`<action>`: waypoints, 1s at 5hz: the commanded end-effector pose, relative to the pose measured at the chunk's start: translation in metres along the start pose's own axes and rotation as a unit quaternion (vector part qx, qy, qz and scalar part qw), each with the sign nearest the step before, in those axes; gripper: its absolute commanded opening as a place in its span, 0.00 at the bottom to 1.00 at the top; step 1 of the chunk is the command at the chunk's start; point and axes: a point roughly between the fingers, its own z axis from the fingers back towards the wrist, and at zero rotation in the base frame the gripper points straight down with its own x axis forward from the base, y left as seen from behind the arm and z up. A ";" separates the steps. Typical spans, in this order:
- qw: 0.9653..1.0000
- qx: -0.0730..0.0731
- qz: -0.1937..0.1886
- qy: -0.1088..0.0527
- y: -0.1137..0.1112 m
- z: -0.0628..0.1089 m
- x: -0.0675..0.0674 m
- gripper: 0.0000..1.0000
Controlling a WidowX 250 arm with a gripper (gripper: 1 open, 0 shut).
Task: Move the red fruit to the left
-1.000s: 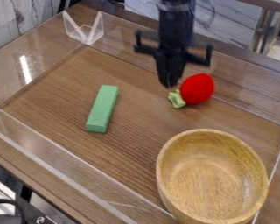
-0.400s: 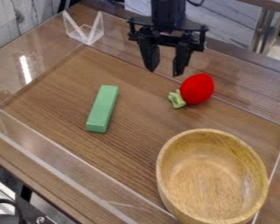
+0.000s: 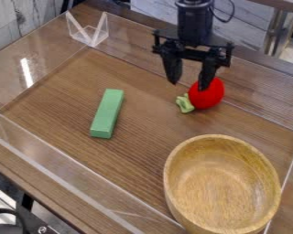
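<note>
Directly beneath the gripper [image 3: 193,75], the red fruit [image 3: 208,93] is seen lying on the wooden tabletop [image 3: 149,155], its green leafy cap [image 3: 185,104] turned toward the near-left fingertip. The jaws are held spread apart and pointed downward, with the fruit's upper edge just under them; nothing is pinched. For a sound grasp, the fingers should be lowered until the round body is straddled evenly, and closure should be centred, since a curved surface is judged likely to slip or roll under an off-centre squeeze. Well apart on the left of the tool, a matte green rectangular block [image 3: 106,113] lies flat. Nearer the viewer, a smooth turned wooden bowl [image 3: 222,187] is placed.
</note>
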 end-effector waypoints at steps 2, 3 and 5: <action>1.000 0.003 0.009 -0.017 0.010 0.000 0.005 0.00; 1.000 0.004 0.012 -0.017 0.010 -0.002 0.007 0.00; 0.998 -0.028 0.026 -0.051 0.012 0.051 0.002 0.00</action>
